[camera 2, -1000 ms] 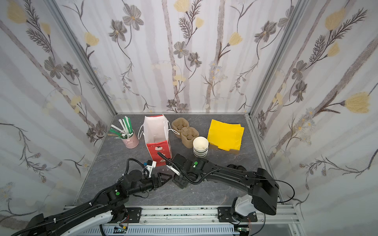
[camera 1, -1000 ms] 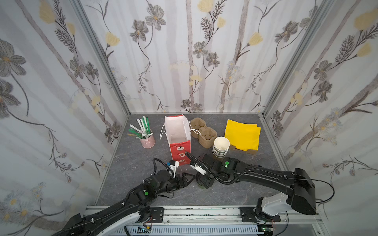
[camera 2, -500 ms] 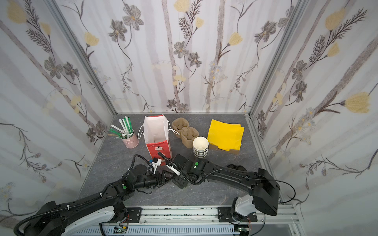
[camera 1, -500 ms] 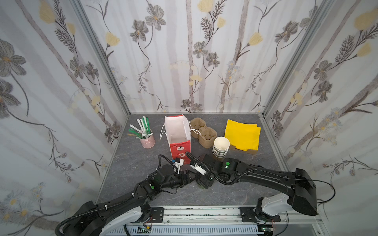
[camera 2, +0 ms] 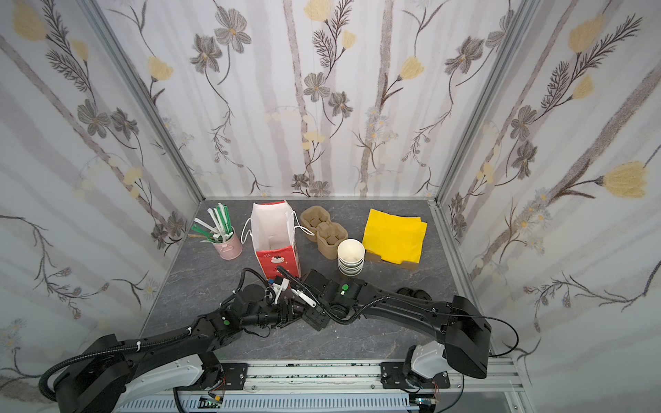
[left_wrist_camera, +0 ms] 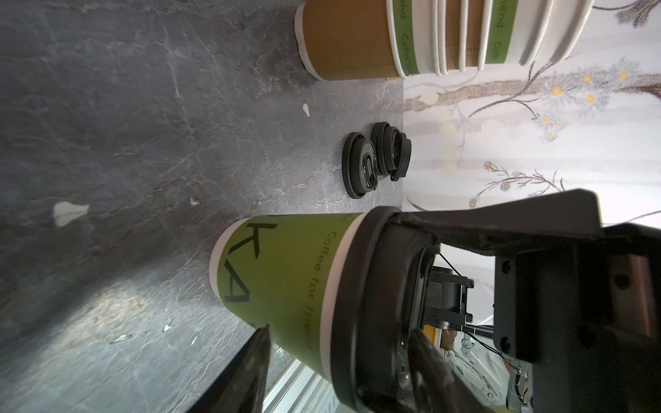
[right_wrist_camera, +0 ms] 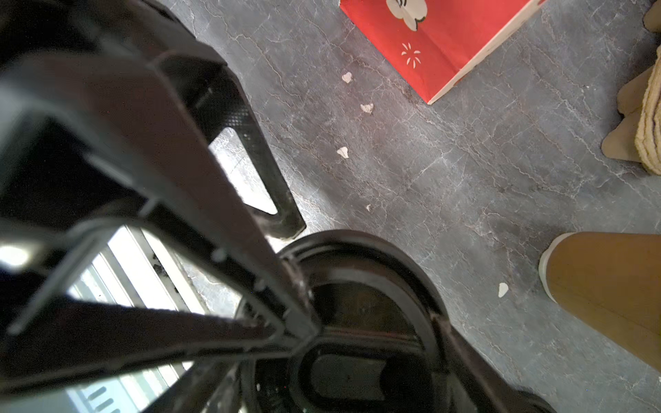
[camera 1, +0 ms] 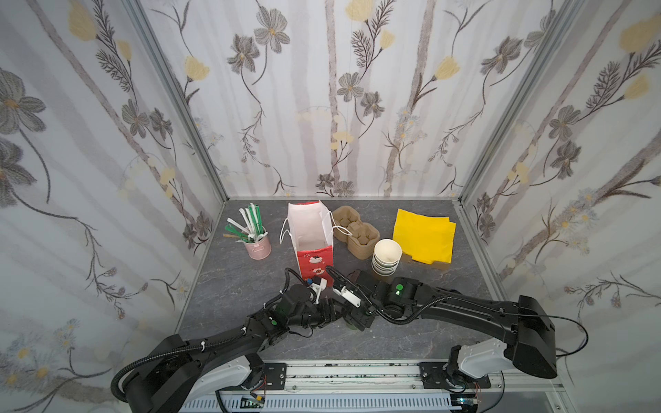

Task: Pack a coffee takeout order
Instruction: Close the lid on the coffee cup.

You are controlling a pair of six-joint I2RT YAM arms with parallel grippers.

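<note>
The green paper cup [left_wrist_camera: 279, 271] stands at the table's front centre, its black lid [left_wrist_camera: 372, 304] on top. In both top views the grippers hide it almost entirely. My right gripper [right_wrist_camera: 343, 357] comes down from above and is shut on the lid's rim. My left gripper [left_wrist_camera: 339, 330] reaches in from the left, rolled on its side. Its jaws are apart, one fingertip [left_wrist_camera: 263, 332] against the cup's green side, the other over the lid. Yellow napkins [camera 1: 424, 236] lie at the back right. Green straws [camera 1: 254, 218] stand in a pink pot [camera 1: 258, 248].
An open red-and-white paper bag [camera 1: 311, 232] stands mid-table, just behind both grippers. A pulp cup carrier [camera 1: 354, 232] and a stack of lidless cups [camera 1: 386, 257] are to its right. Loose black lids [camera 2: 415, 294] lie behind the right arm.
My left gripper has moved right, up to the cup, and its jaws have narrowed. The right gripper has stayed on the lid.
</note>
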